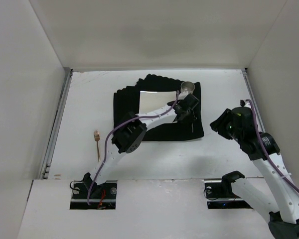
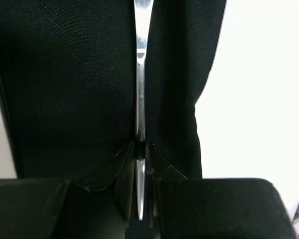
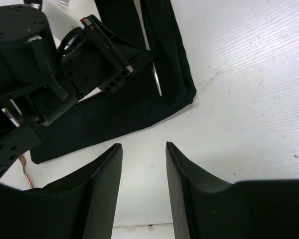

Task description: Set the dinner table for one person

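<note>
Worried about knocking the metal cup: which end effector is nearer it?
Left. The left end effector is beside the metal cup, over the placemat; the right end effector is past the placemat's right edge.

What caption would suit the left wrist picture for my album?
Left jaws shut on a thin silver utensil over the black placemat.

Bright, even overhead light bleaches the dinner table (image 2: 259,99), glares off the square plate (image 1: 152,99), and casts soft shadows; wrist-view foregrounds blur.

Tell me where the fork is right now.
In the top view the copper fork lies on the dinner table, left of the black placemat and clear of it.
</note>
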Controlling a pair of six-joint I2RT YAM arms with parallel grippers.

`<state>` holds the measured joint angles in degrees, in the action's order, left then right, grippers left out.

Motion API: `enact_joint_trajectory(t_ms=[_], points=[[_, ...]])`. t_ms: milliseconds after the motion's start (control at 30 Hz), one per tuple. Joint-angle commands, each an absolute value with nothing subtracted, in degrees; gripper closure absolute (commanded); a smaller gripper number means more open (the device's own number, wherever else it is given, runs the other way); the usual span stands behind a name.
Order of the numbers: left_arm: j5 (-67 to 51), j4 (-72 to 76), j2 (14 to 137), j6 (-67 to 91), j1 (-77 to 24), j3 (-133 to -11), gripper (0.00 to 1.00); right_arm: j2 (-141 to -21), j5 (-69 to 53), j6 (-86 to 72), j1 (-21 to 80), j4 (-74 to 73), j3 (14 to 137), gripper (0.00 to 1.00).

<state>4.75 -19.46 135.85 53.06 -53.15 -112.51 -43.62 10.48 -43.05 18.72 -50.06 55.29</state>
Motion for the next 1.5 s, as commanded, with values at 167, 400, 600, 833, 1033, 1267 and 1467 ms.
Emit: enact_joint_trajectory(t_ms=[167, 400, 600, 833, 1033, 1267, 1467], points=[[5.7, -18.8, 135.5, 54.5, -53.5, -112.7, 0.81, -42.3, 9.8, -41.7, 18.0, -49.4, 54.9, 0.53], [6.9, -17.3, 126.8, 54.1, -54.0, -109.3, 0.62, -42.1, 9.8, -41.7, 18.0, -49.0, 55.5, 0.53], [8.5, -15.6, 107.1, 50.3, -52.7, -99.2, 0.58, -41.6, 9.8, -42.4, 18.3, -47.4, 54.0, 0.50], [12.1, -22.4, 80.6, 48.2, -45.2, -71.8, 0.62, -44.6, 9.6, -44.1, 23.6, -40.3, 50.1, 0.52], [21.3, -44.8, 57.2, 48.8, -31.3, -49.2, 0.62, -48.9, 10.0, -44.2, 29.6, -32.0, 48.1, 0.73], [21.2, -47.6, 54.7, 46.1, -19.7, -40.9, 0.67, -54.2, 9.9, -45.3, 35.5, -25.9, 47.2, 0.70], [19.2, -44.1, 64.9, 45.9, -16.1, -38.4, 0.68, -53.9, 10.1, -45.2, 36.6, -24.8, 46.7, 0.68]])
